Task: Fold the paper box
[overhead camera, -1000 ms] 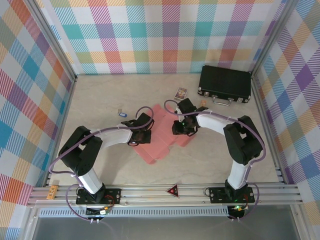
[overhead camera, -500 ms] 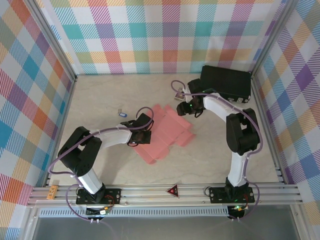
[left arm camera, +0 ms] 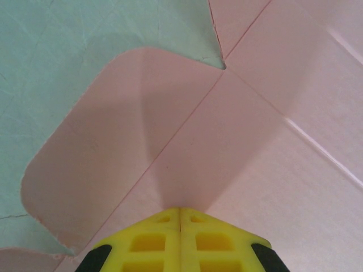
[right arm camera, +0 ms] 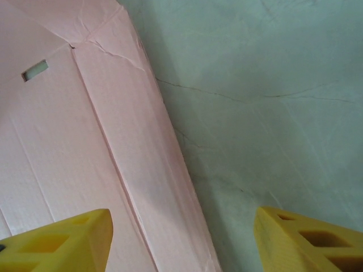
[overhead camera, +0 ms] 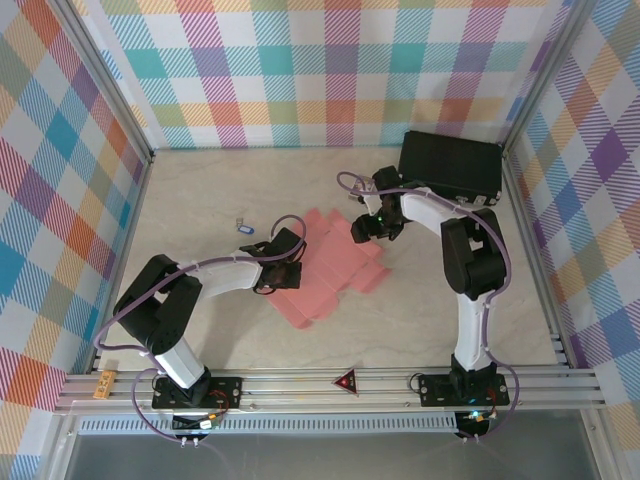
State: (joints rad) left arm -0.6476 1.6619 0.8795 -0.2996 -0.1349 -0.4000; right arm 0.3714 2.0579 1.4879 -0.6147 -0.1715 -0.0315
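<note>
Paper box [overhead camera: 335, 268]: flat die-cut sheet, table centre. Left gripper [left arm camera: 180, 214] on its 9 o'clock side, jaws pressed together, tips beside a crease. Right gripper [right arm camera: 181, 241] at the sheet's 1 o'clock edge, jaws apart, straddling it. Black case [overhead camera: 450, 167] farther out at 1 o'clock; bare table [overhead camera: 420, 310] from 4 to 6 o'clock.

White-and-black arms [overhead camera: 228, 270], yellow hollow-celled fingers [left arm camera: 152, 245]

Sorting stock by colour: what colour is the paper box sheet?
The paper box is plain salmon pink, clearest in the left wrist view.
</note>
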